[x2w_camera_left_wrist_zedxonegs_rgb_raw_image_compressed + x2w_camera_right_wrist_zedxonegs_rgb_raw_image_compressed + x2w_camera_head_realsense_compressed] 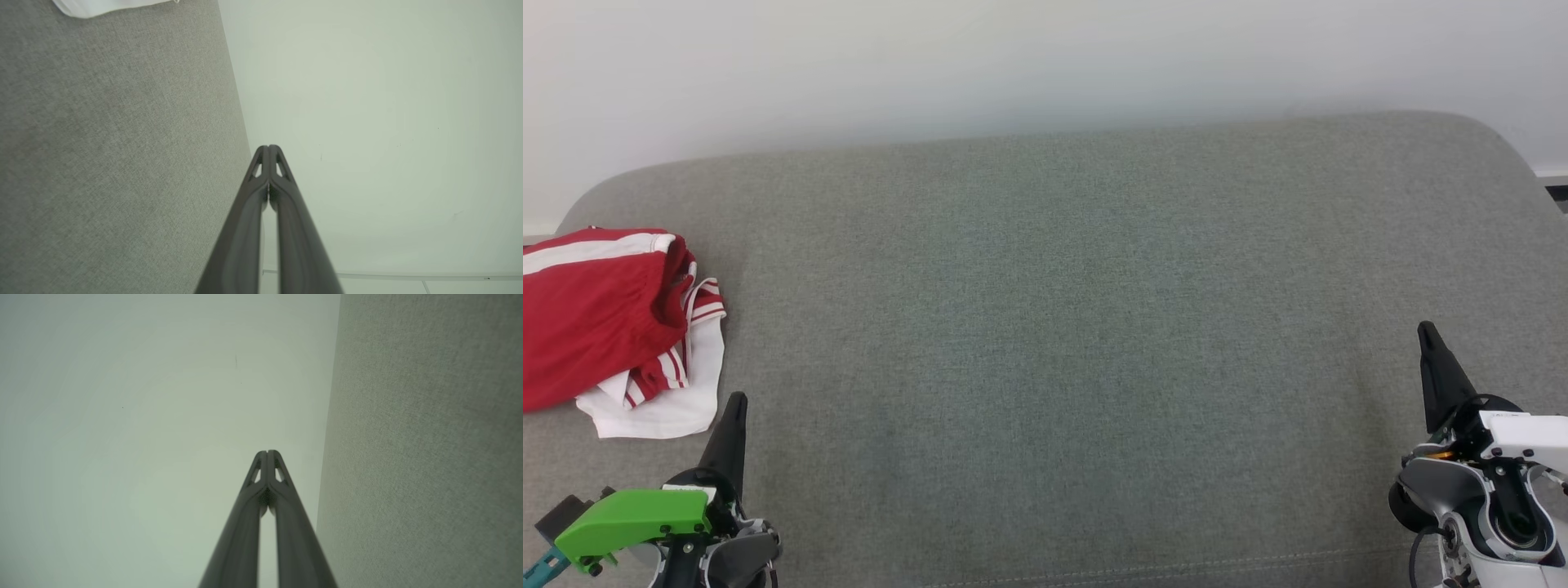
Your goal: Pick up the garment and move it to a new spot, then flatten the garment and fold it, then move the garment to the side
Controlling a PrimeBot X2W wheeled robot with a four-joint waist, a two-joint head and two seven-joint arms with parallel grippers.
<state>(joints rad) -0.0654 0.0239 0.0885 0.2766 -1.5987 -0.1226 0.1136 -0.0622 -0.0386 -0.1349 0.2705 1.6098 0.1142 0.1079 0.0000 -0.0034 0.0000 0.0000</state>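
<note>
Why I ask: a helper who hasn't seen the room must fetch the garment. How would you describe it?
Start at the wide grey cushion against the pale wall. At its left edge, just beyond the left gripper, lies the garment in a loose heap. It is red with white stripes and a white part sticking out, unlike the plain grey fabric around it.

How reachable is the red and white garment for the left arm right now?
Probably yes: the garment lies just beyond the shut left gripper, with bare grey cushion between; it must open first.
</note>
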